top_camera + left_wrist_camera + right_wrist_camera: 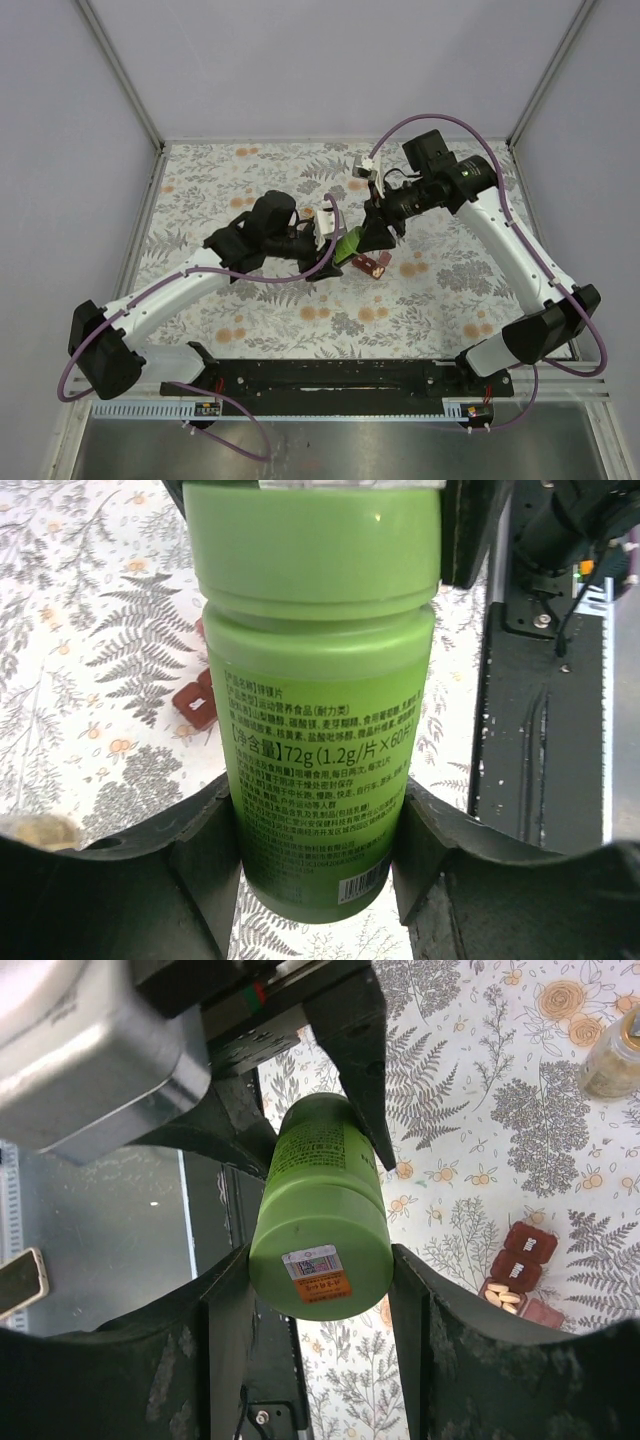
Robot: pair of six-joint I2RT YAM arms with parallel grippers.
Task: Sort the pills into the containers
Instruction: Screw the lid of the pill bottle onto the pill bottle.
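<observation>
The green bottle [348, 243] hangs above the cloth between both arms, lying at a slant. My left gripper [330, 256] is shut on its lower body; in the left wrist view the printed bottle [318, 680] fills the middle between the fingers [205, 850]. My right gripper [374, 236] is shut on its cap end [318, 1250], which carries a small sticker. The dark-red pill box [372, 265] lies on the cloth just right of the bottle. One compartment is open with pale pills [508, 1298] inside. A pale bottle [612, 1060] stands further off.
The flowered cloth [250, 190] covers the table inside grey walls. The black base rail [340, 378] runs along the near edge. The pill box [195, 702] lies below the held bottle, a little to its left in the left wrist view.
</observation>
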